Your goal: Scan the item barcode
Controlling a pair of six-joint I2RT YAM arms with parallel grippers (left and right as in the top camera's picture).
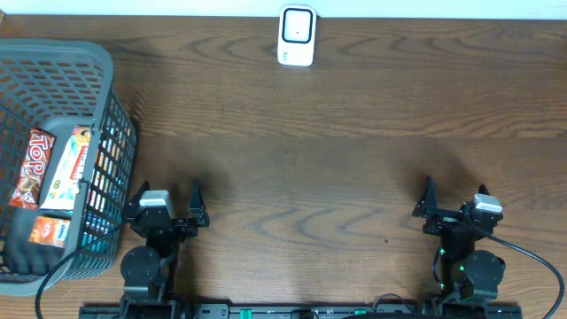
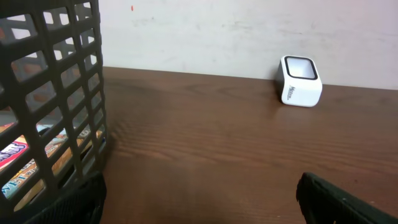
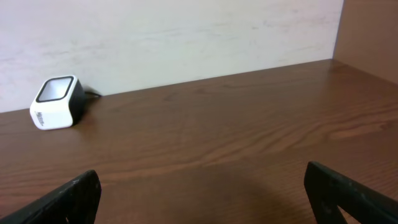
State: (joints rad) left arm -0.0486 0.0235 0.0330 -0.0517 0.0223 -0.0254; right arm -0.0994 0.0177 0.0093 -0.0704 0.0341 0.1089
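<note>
A white barcode scanner (image 1: 296,36) with a dark window stands at the far edge of the table, also visible as the scanner (image 2: 300,80) in the left wrist view and the scanner (image 3: 57,102) in the right wrist view. Several snack packets (image 1: 53,173) lie inside the grey basket (image 1: 106,89) at the left. My left gripper (image 1: 168,193) is open and holds nothing, just right of the basket. At the near right, my right gripper (image 1: 455,190) is open too, with only bare wood between its fingers. Both hang well above the table near the front edge.
The basket wall (image 2: 46,112) fills the left of the left wrist view, close to my left finger (image 2: 74,202). A pale wall runs behind the scanner. Brown wood table (image 1: 310,168) lies between the arms and the scanner.
</note>
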